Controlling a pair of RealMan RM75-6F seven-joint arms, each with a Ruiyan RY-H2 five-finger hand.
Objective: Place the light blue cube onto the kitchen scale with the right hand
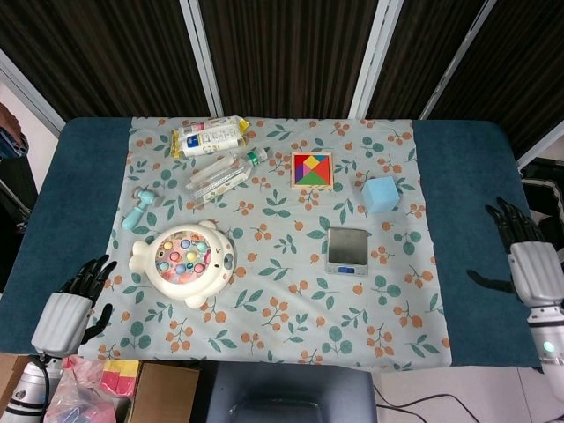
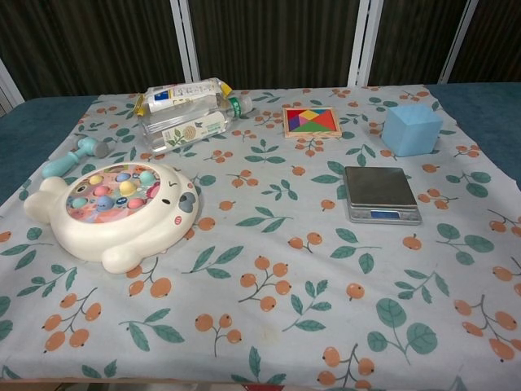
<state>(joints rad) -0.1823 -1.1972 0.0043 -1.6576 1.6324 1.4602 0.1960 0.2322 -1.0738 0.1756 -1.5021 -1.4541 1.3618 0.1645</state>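
The light blue cube (image 1: 381,194) (image 2: 411,129) sits on the flowered cloth at the right, just behind the kitchen scale (image 1: 348,250) (image 2: 381,194), whose steel plate is bare. My right hand (image 1: 518,256) hovers over the blue table edge far right of the scale, fingers spread and holding nothing. My left hand (image 1: 72,300) hangs at the front left corner, fingers apart and empty. Neither hand shows in the chest view.
A white fish-shaped toy (image 1: 183,261) lies front left, a teal toy hammer (image 1: 139,208) beside it. A bottle (image 1: 218,176) and a snack pack (image 1: 210,137) lie at the back left. A tangram puzzle (image 1: 313,170) sits behind the scale.
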